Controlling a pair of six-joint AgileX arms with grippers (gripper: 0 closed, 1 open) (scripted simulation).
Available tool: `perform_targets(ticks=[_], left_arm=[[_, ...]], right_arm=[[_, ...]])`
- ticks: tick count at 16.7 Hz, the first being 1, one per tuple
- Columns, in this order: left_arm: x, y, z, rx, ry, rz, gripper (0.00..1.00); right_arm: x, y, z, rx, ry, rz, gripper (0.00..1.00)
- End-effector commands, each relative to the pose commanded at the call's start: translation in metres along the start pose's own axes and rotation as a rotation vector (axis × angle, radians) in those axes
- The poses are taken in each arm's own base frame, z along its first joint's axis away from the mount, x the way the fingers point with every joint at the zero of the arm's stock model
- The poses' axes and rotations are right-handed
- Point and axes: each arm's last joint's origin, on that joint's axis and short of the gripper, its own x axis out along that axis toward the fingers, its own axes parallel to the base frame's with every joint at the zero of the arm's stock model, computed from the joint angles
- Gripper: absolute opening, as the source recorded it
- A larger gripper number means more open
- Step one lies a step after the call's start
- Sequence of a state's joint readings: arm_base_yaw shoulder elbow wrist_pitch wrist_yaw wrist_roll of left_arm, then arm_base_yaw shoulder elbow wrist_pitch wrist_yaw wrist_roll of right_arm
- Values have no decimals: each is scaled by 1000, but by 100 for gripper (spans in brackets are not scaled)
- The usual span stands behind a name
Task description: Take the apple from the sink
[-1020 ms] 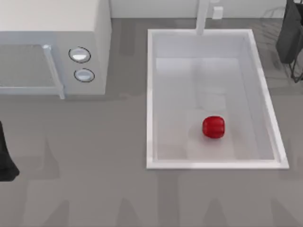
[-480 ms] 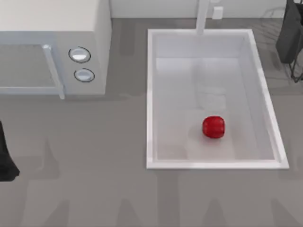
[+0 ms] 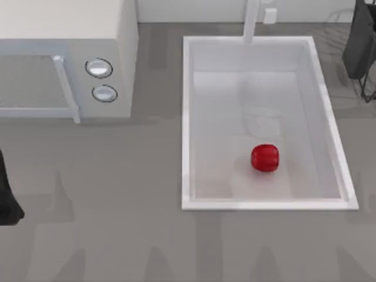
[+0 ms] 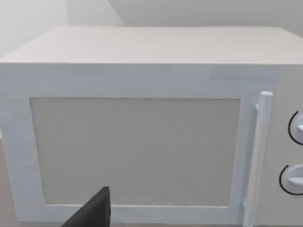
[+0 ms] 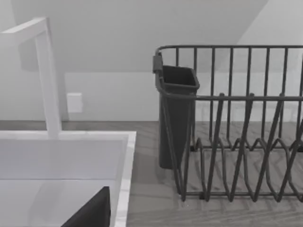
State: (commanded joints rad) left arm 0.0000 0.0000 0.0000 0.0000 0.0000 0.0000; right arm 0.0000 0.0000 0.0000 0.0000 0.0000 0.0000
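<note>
Apple (image 3: 265,158) lies on the sink (image 3: 187,117) floor, near its front wall, untouched. Left arm parked at worktop's left edge, right arm at far right; can't tell either pincer's opening.

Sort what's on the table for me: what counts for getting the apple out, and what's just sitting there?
For the job:
apple, lying on the sink floor
sink

Just sitting there:
microwave, at the table's left
dish rack, right of the sink
faucet
</note>
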Motion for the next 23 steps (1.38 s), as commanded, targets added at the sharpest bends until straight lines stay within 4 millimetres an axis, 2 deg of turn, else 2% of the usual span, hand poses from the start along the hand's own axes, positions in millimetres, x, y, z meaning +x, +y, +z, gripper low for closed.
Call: perform_targets(ticks=[4,7,10,13,16,19,21,23], left_arm=[[0,0,0,0,0,0,100],[0,0,0,0,0,0,100],[0,0,0,0,0,0,100],[0,0,0,0,0,0,100],[0,0,0,0,0,0,100],[0,0,0,0,0,0,100],[0,0,0,0,0,0,100],[0,0,0,0,0,0,100]], right_arm=[[0,0,0,0,0,0,100],[1,1,10,8,38,9,100],[6,4,33,28,131,29,100],[22,9,65,53,270,56,100],[53,19,98,78,446,82,100],[99,35,121,97,646,101,100],[135,50,128,103,785,107,100],[173,69,126,103,925,107,100]])
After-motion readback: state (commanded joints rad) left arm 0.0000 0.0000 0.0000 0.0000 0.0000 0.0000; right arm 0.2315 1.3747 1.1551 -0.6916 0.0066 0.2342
